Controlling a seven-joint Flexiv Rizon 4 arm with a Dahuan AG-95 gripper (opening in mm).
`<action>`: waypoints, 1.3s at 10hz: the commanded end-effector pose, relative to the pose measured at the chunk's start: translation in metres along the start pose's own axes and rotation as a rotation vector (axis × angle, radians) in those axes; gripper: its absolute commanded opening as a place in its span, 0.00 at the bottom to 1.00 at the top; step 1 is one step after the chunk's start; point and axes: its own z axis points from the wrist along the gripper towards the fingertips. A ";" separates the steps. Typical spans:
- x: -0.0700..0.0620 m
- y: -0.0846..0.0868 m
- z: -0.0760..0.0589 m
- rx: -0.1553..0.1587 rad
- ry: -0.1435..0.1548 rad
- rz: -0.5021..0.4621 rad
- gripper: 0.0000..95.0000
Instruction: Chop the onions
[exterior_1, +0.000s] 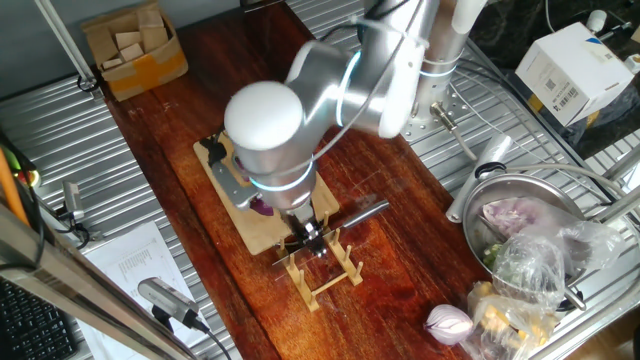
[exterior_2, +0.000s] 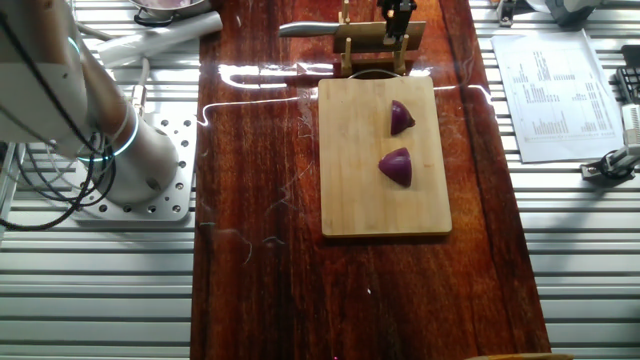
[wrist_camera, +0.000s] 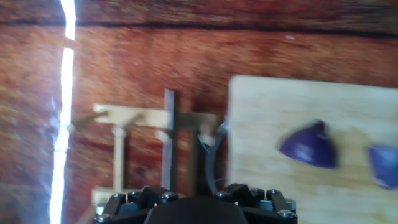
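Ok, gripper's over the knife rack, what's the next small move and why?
Probably lower the gripper and close on the cleaver's silver handle, which lies in the pale wooden rack. The two purple-red onion wedges sit uncut on the bamboo cutting board.

A dark red-brown wooden table top (exterior_2: 260, 250) with a glossy finish runs between ribbed metal surfaces (exterior_2: 90, 290); directly under the claw (exterior_1: 308, 235) a small wooden knife rack (exterior_1: 325, 268) stands on the wood, holding a cleaver (exterior_2: 305, 30) on edge; a bamboo cutting board (exterior_2: 383, 160) lies flat just beside the rack, on the side of the claw away from the steel bowl; well beyond the claw, at the table's far corner, sits a cardboard box of wooden blocks (exterior_1: 135, 45).
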 end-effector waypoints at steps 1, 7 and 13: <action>0.003 -0.001 -0.001 0.026 -0.005 0.000 0.80; 0.021 0.004 0.017 0.065 -0.036 0.025 0.60; 0.028 0.003 0.027 0.068 -0.072 0.030 0.60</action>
